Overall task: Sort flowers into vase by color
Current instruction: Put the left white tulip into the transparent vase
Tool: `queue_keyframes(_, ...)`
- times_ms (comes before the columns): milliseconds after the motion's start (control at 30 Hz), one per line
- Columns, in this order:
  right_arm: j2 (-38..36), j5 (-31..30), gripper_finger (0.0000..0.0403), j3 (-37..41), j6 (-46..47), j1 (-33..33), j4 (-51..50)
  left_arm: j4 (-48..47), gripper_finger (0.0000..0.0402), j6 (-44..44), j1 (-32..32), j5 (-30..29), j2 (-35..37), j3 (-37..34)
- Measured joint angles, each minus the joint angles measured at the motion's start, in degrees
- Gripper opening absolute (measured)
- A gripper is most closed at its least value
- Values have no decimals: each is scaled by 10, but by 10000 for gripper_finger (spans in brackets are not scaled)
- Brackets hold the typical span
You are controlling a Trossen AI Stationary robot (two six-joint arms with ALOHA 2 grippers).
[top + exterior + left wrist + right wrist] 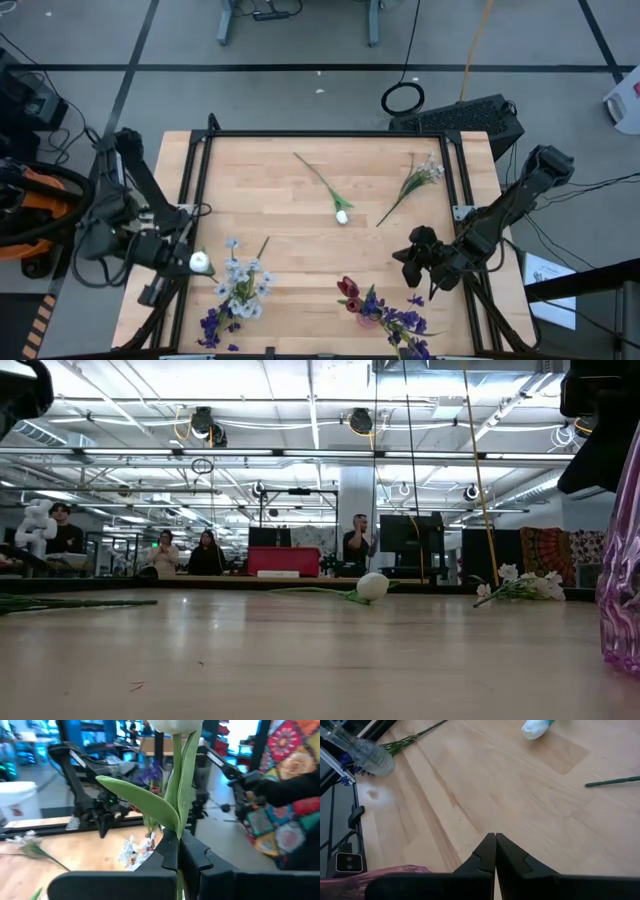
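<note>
One white tulip (176, 780) stands upright, its stem pinched in the left gripper (197, 262) fingers, just beside the clear vase (240, 288) of pale blossoms. Right gripper (415, 262) hangs clenched and empty over the counter (300, 240).

A: What type of facility is this?

B: A robotics lab in an open industrial hall. Indicators: exposed ceiling ducts (300, 455) and strip lighting, a framed wooden test table (300, 260), seated people (185, 555) at workstations behind it, a monitor (405, 540), and floor cabling (403, 98).
</note>
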State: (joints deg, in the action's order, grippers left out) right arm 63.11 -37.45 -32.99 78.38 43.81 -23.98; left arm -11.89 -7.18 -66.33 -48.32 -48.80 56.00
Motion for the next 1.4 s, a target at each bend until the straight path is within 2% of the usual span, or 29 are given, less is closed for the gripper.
queue_keyframes(400, 50, 2, 0, 0, 0, 0, 41, 397, 0, 75, -13, -13, -11, -204)
queue_keyframes(500, 51, 2, 0, 0, -1, 0, 45, 451, 0, 90, -13, -14, -12, -237)
queue_keyframes(767, 51, 2, 0, 0, -14, 0, 58, 424, 3, 89, -13, -15, -12, -265)
queue_keyframes(967, 51, 2, 0, 0, -14, 0, 58, 360, 39, 15, -13, -15, -20, -268)
queue_keyframes(1167, 51, 2, 0, 0, -11, 0, 60, 307, 62, 17, -12, -15, -25, -269)
queue_keyframes(1400, 51, 2, 0, 0, -11, 0, 66, 303, 87, 16, -12, -17, -25, -269)
